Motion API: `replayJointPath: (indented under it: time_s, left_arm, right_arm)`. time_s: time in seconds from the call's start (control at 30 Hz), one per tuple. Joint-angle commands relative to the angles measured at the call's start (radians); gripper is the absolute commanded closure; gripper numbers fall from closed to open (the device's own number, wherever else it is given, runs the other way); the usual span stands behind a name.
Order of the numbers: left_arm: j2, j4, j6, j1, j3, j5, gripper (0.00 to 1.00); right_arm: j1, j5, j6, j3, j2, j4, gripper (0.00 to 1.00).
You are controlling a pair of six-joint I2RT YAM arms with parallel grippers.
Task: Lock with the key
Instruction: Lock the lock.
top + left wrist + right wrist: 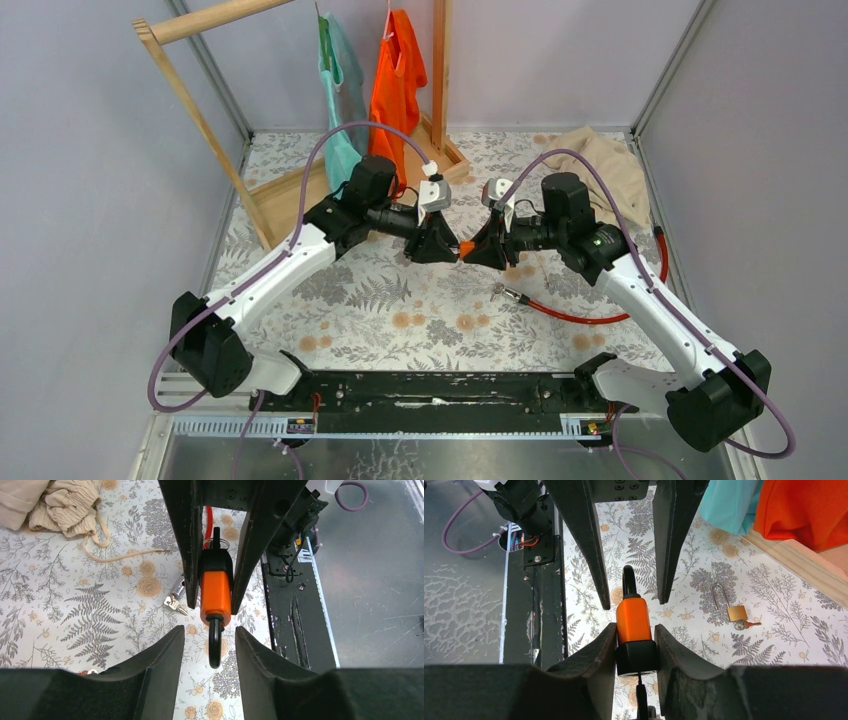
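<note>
Two grippers: left gripper (pixel 209 632) and right gripper (pixel 635 630) sit tip to tip above mid table (pixel 380 300).
Left gripper: narrow gap, fingers either side of the shackle (pixel 214 647), daylight on both sides, holds nothing.
Lock (pixel 633 620): orange body, black base, off the table, between the two sets of tips.
Right gripper: clamped on the lock's black base, carries it alone.
Key (pixel 216 534): black stem with ring sticking out of the base, on the right gripper's side. Looks seated in the keyhole. Neither gripper grips it.
Axis: long axis roughly level, running left-right across the table, in line with both grippers.
Pointing: shackle end toward the left arm, key end toward the right wrist.
Done: lock lifted and presented, key apparently in.
Shackle state: seen edge-on, cannot tell if pushed home.
To do: likely press the shackle in if open, then turn the key. Nothing holds the key, so a regrip looks needed.
</note>
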Motion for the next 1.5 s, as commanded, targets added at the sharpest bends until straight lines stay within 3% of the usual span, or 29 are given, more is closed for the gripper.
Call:
replayJointPath:
  time_s: [0.0,0.23,0.3,0.37,0.53,0.63,0.8,1.07,1.47]
  left_arm:
    - [-0.020,0.009,-0.001,0.009,-0.005,-0.001,0.52]
    - [0.007,0.018,-0.029,0.009,0.009,0.017,0.96]
    - [0.003,0.018,-0.029,0.009,0.012,0.012,1.00]
    - [-0.001,0.004,-0.020,0.010,0.019,-0.001,1.00]
    - [-0.021,-0.039,0.020,0.023,0.039,-0.045,1.00]
    - [-0.038,-0.041,0.028,0.037,0.035,-0.051,1.00]
    - [-0.061,-0.058,0.071,0.041,0.017,-0.056,1.00]
    - [-0.085,-0.077,0.128,0.041,-0.011,-0.060,1.00]
    - [-0.076,-0.089,0.133,0.041,-0.011,-0.048,1.00]
  right_arm:
    - [-0.004,-0.020,-0.004,0.006,-0.010,0.076,1.00]
    - [-0.005,-0.010,0.002,0.006,-0.014,0.079,1.00]
    - [-0.004,0.010,0.010,0.007,-0.015,0.083,0.98]
    - [-0.004,0.040,0.019,0.005,-0.014,0.086,0.81]
    - [-0.005,0.108,-0.013,0.005,-0.019,0.041,0.28]
    - [-0.006,0.138,-0.055,0.011,-0.032,-0.012,0.18]
    - [-0.006,0.151,-0.137,0.034,-0.039,-0.109,0.18]
    - [-0.006,0.114,-0.225,0.101,0.015,-0.242,0.32]
    - [-0.005,0.136,-0.243,0.193,0.052,-0.273,0.44]
